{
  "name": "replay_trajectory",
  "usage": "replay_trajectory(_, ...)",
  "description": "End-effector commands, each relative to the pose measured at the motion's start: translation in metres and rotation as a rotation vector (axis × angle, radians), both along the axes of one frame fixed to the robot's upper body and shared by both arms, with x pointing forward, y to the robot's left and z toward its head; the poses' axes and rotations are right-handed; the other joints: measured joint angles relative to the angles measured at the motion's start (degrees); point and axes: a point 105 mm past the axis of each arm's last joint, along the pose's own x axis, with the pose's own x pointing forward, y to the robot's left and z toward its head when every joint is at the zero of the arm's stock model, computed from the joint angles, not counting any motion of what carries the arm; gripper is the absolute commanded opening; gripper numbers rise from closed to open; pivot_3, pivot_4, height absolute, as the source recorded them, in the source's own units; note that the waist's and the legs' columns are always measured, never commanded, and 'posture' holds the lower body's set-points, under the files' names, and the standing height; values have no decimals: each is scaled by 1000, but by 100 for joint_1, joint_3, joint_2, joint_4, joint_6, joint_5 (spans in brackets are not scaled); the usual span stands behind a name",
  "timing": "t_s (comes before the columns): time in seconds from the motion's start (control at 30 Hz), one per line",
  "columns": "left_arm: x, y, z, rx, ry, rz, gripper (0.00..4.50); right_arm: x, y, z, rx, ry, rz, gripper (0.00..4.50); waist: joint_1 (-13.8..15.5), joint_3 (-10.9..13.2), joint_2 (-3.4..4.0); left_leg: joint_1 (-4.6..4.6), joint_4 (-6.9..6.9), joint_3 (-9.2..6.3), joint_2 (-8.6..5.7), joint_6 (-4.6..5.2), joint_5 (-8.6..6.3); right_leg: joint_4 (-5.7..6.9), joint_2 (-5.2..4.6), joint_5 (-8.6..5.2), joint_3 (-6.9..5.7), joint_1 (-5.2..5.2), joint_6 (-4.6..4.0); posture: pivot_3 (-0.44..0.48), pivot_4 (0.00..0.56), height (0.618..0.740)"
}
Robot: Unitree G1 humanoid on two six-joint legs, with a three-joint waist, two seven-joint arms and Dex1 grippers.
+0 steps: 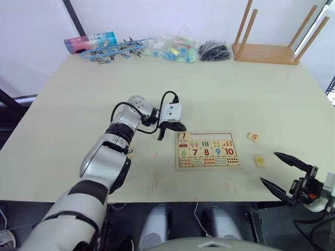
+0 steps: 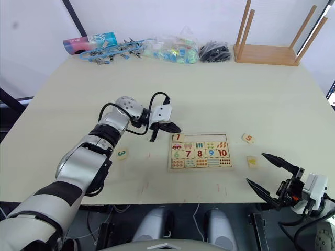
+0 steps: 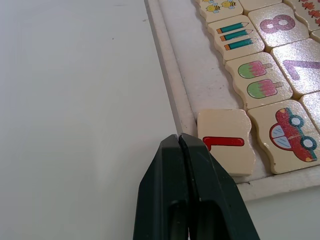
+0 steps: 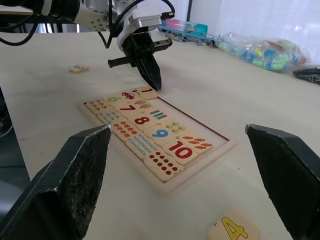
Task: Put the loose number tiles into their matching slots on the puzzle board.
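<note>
L claw (image 3: pixel 189 165) clenched, empty, tips just beside "1" tile (image 3: pixel 226 141) in puzzle board (image 1: pixel 208 149) corner slot, R claw (image 1: pixel 279 173) released off worktop (image 1: pixel 68 104) edge, "5" tile (image 1: pixel 253 137) & "4" tile (image 1: pixel 259 160) loose nearby

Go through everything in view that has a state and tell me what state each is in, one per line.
Left gripper: shut, tips beside the 1 tile.
Right gripper: open, empty.
1 tile: in the board's corner slot, slightly askew.
Puzzle board: other top slots unfilled.
3 tile: loose.
4 tile: loose.
5 tile: loose.
</note>
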Motion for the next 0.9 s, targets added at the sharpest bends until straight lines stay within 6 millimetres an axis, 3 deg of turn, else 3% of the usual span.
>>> replay_trajectory(0.03,4,-2,14,-19,-49,-11,49,-1,0,10,-12,-48,-2,4500,1,0,0,0,0,0,0,0,0,0,0,0,0,0,0,0,150,737)
replay_trajectory(0.9,-5,4,9,-14,-15,-61,49,-1,-3,6,-8,-41,3,4500,0,0,0,0,0,0,0,0,0,0,0,0,0,0,0,0,150,737)
